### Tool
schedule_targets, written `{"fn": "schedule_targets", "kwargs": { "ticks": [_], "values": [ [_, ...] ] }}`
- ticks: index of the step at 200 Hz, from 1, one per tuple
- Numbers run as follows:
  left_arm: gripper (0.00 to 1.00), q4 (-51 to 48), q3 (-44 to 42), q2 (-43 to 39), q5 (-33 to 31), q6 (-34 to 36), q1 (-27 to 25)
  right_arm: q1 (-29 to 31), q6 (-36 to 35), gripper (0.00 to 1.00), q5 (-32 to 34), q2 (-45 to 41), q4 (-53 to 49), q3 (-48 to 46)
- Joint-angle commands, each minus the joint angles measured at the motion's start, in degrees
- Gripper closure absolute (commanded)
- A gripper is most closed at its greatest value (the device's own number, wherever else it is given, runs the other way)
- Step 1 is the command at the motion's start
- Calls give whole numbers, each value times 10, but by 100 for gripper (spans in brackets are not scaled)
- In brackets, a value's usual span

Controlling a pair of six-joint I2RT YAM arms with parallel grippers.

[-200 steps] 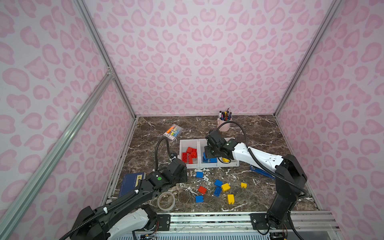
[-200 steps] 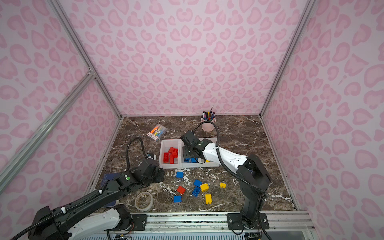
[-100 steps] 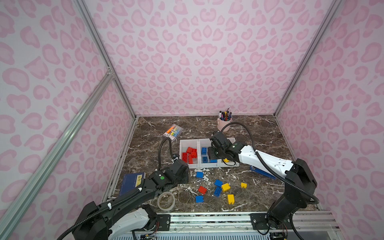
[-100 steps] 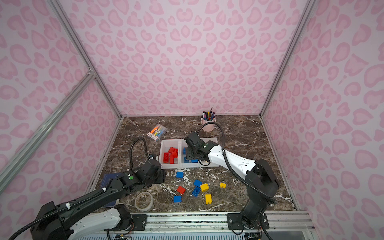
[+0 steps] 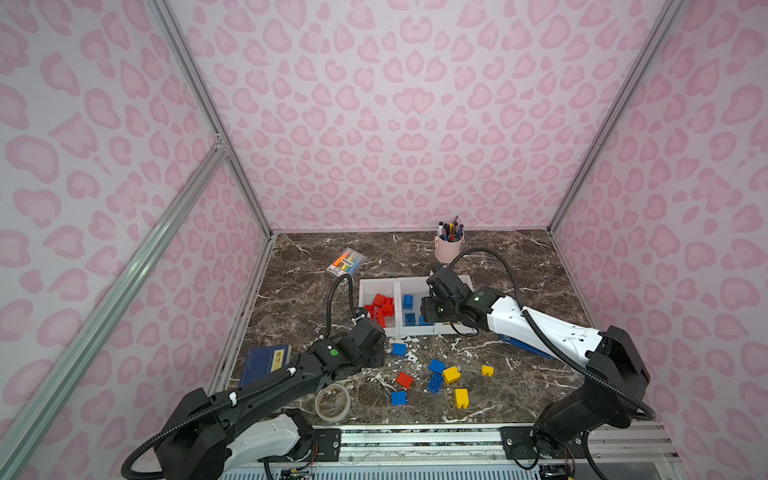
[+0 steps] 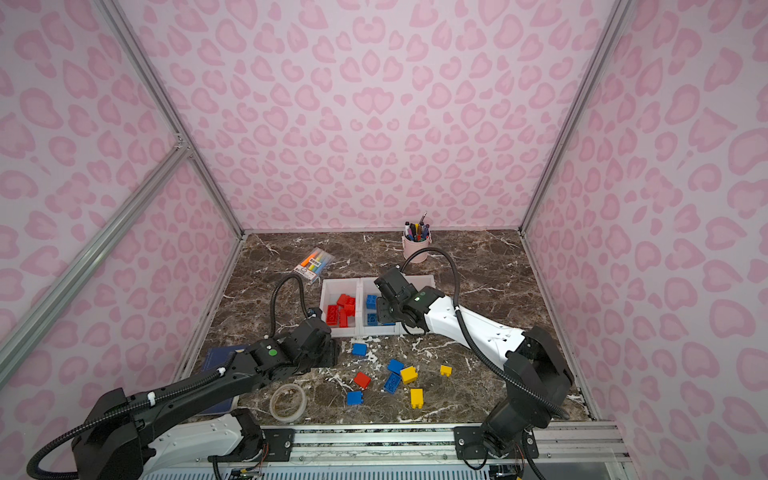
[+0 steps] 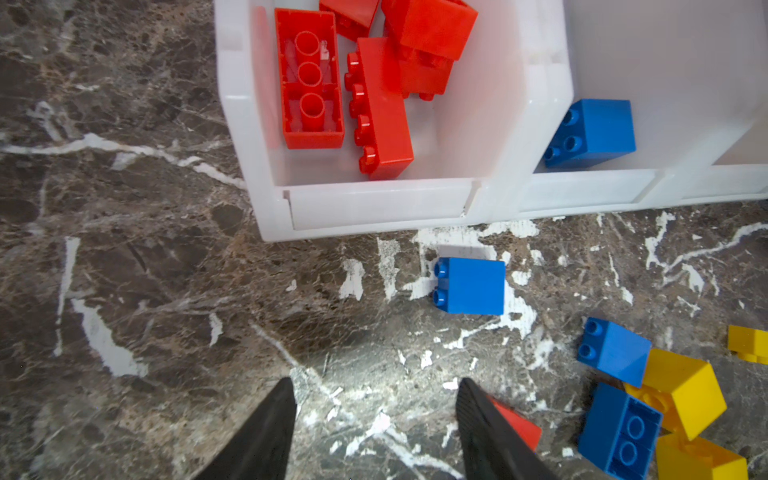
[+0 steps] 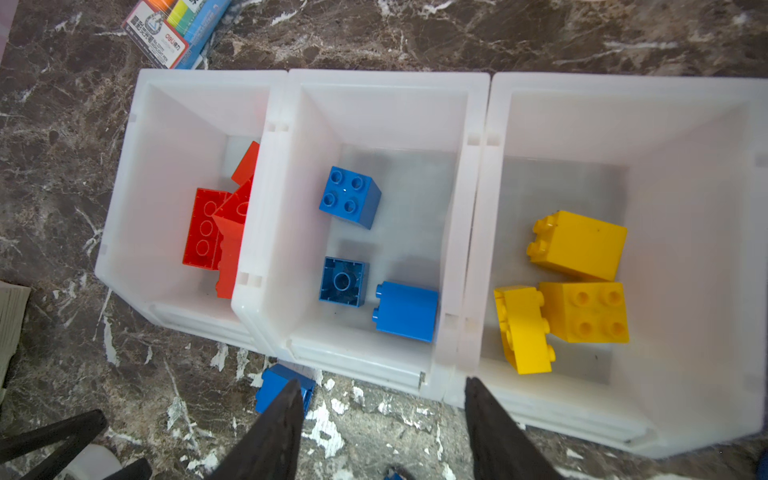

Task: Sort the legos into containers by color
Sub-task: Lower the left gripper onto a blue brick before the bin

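Left gripper [image 7: 374, 382], left of centre in both top views: jaws about half apart, empty, low over the bare marble table [image 5: 299, 299]; a loose red brick [image 7: 519, 428] sits just outside one finger. Containers [image 5: 376, 284], mid-frame: reds in the left bin, blues in the middle, yellows on the right. Right gripper [image 8: 381, 381] hangs above their front lip, jaws likewise parted, holding nothing. Loose legos [image 5: 436, 365] scattered lower middle, eight or so; one blue brick [image 5: 399, 349] lies alone near the bins, others touch in a blue-yellow clump. Judged light, rigid, slick hard plastic, not fragile: pinch across two flat opposite walls, avoid studs and corners; lone pieces first.
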Motion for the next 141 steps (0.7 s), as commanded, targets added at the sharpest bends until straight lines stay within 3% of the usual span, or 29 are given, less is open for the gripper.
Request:
{"fn": "schedule_targets", "kwargs": {
  "ticks": [1,45,87,141],
  "values": [
    [36,21,16,22,8,13,-7,0,9,38,10,-10,-1,-11],
    [27,22,56,95,-7,33,-39,0,15,37,15,-30,-1,-35],
    [24,18,95,158,-33,46,-73,0,20,37,18,-43,1,-52],
    [23,49,116,212,-37,67,-79,0,27,37,20,-59,1,-69]
  ]
}}
